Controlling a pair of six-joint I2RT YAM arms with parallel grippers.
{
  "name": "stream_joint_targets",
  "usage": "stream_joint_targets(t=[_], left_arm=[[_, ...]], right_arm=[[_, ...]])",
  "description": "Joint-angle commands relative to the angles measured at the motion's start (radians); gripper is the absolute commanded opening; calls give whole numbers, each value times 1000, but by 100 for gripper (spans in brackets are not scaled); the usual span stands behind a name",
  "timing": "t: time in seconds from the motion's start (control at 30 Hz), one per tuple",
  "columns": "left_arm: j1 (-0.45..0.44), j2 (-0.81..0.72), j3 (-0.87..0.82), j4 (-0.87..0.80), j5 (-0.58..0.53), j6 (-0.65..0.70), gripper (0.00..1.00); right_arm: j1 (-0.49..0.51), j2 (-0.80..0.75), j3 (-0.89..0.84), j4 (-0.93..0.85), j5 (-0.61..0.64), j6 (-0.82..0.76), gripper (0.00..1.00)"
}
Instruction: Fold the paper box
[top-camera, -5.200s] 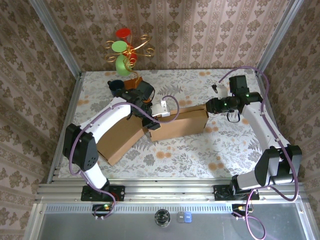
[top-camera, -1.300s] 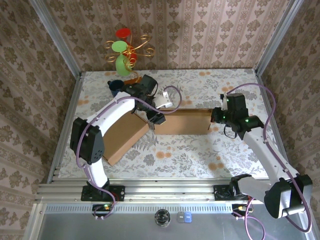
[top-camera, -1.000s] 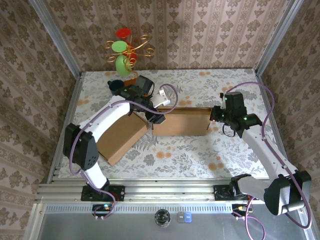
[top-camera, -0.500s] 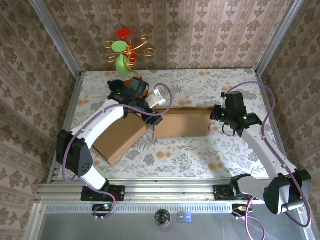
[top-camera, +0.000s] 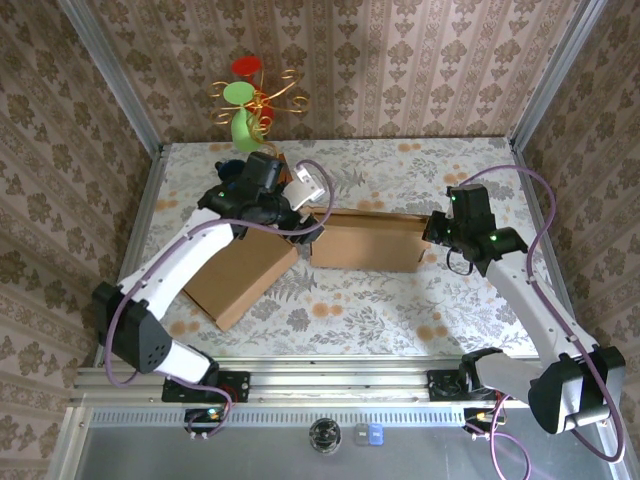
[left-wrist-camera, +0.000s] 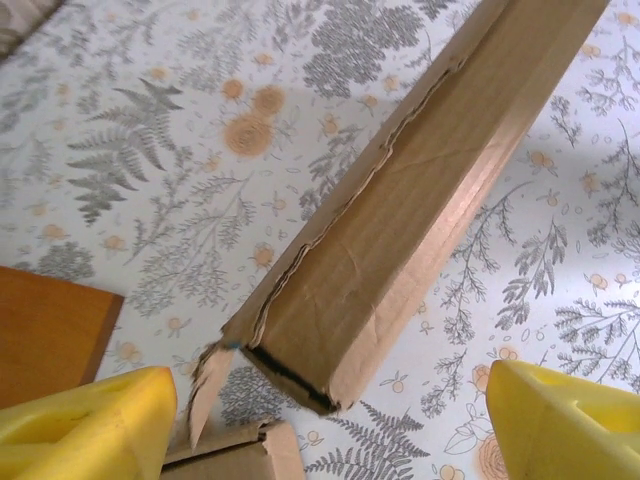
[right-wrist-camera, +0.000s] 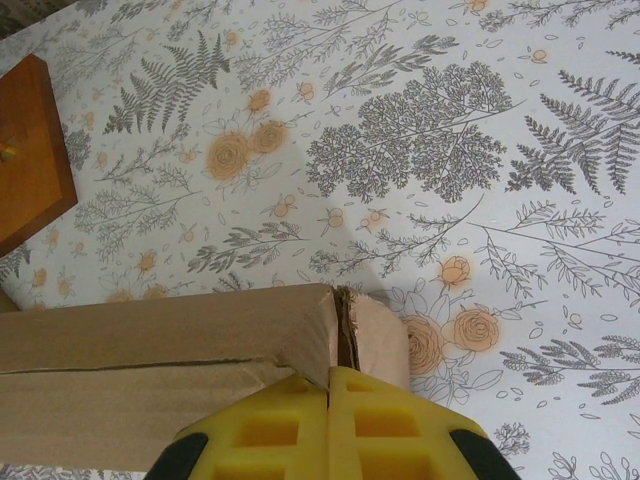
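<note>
The brown paper box (top-camera: 368, 241) lies mid-table, a folded long section with a separate box (top-camera: 235, 275) at its left. In the left wrist view the folded section (left-wrist-camera: 420, 190) runs away from me with its torn near end at the bottom. My left gripper (left-wrist-camera: 330, 430) is open, its yellow fingers (left-wrist-camera: 80, 425) wide on either side of that end and not touching it. My right gripper (right-wrist-camera: 330, 375) is shut, its tips pressed against the box's right end corner (right-wrist-camera: 345, 320). From above, the left gripper (top-camera: 308, 222) and right gripper (top-camera: 430, 236) stand at opposite ends of the folded section.
A wire ornament stand with red and green discs (top-camera: 245, 100) rises at the back left, and its orange wooden base (right-wrist-camera: 30, 150) lies near the box. A dark cup (top-camera: 230, 168) sits beside it. Metal frame rails and patterned walls enclose the table.
The left gripper opened wider and drew back from the box's left end as its arm swung left. The right gripper closed at the box's right end.
</note>
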Motion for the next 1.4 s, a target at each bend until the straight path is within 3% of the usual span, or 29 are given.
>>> stream_joint_targets(t=[0.0,0.27,0.53,0.83,1.03,1.23,1.37], left_arm=[[16,-47,-39,-47,-49,-26,82],[92,-40,7,-136,38,-9,72],[102,69,95,-166,2,61,72],[102,170,173,-173,14,72,64],[99,202,195,-177,51,74,51],[86,207,187,-189,58,83,47],[80,219,195,-197,43,80,36]], right_arm=[[7,-5,35,-52,34,21,0],[12,11,44,-57,26,26,0],[16,15,45,-60,20,29,0],[15,9,35,-63,19,33,0],[15,12,35,-65,18,30,0],[15,17,39,-60,18,31,0],[15,23,39,-60,17,30,0]])
